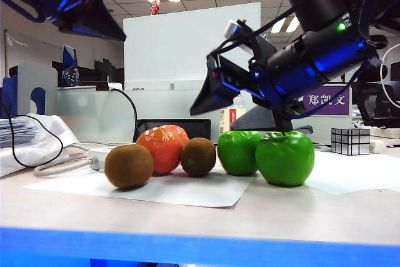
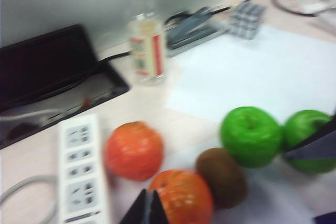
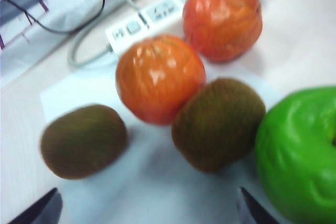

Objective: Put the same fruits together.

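Office desk (image 1: 350, 217), white paper under fruit. Ext: kiwis (image 1: 129, 165), tangerine (image 1: 163, 147), 2 apples (image 1: 284, 157) in row centre; right gripper (image 1: 209, 95) above, jaws apart, empty. Left gripper (image 1: 103, 20) upper left, state unclear. L wrist: 2nd tangerine (image 2: 133, 150) behind. R wrist: fingertips (image 3: 254, 211) wide.

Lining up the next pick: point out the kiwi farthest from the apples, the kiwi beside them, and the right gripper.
Far kiwi (image 3: 84, 141), right wrist view, middle.
Near kiwi (image 3: 218, 124), right wrist view, middle.
Right gripper (image 3: 149, 208), right wrist view, midway between fingertips.
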Tool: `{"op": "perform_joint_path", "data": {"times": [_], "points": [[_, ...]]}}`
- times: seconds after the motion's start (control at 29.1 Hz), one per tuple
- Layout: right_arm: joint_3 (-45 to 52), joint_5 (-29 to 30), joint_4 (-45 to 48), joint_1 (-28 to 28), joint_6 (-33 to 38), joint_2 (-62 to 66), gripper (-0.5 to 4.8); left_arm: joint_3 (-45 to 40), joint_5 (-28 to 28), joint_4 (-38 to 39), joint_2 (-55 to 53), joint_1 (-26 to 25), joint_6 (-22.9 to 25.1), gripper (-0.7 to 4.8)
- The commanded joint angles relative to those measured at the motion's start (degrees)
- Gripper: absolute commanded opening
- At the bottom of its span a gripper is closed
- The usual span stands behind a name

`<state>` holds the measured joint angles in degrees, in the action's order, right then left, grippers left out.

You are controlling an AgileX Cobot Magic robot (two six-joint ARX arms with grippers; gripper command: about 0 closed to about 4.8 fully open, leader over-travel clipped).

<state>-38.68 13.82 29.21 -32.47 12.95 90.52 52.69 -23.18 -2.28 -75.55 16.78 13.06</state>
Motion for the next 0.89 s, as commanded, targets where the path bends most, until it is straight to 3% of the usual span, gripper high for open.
{"op": "perform_joint_path", "data": {"times": [0.03,0.31,0.41,0.45,0.52,0.58,0.65,0.89], "points": [[-0.2,1.7,5.0,-0.1,2.1,-0.5,4.31,0.2,1.9,-0.2,0.2,-0.1,-0.2,-0.04],[-0.2,2.7,5.6,-0.1,2.0,-3.2,4.29,0.2,1.4,-0.3,0.9,-0.3,-3.4,-0.04],[-0.2,1.4,5.5,0.0,-0.5,-6.1,4.04,0.2,1.3,-0.5,2.4,-1.2,-3.4,-0.04],[-0.2,0.7,5.3,0.0,-1.1,-7.3,3.85,0.2,1.4,-0.6,3.0,-1.6,-3.4,-0.04],[-0.2,-1.6,4.9,0.0,-2.8,-10.2,2.96,0.2,1.3,-0.6,4.7,-2.8,-3.5,-0.04],[-0.2,-4.3,3.6,0.0,-4.5,-13.7,1.62,0.2,1.3,-0.3,6.8,-4.6,-3.5,-0.04],[-0.2,-6.8,1.6,0.0,-6.0,-17.8,0.73,0.2,1.3,0.5,8.9,-6.4,-3.5,-0.04],[-0.2,-14.9,-8.1,0.1,-7.3,-31.2,0.62,-0.7,1.3,3.5,16.9,-12.7,-4.9,-0.04]]}}
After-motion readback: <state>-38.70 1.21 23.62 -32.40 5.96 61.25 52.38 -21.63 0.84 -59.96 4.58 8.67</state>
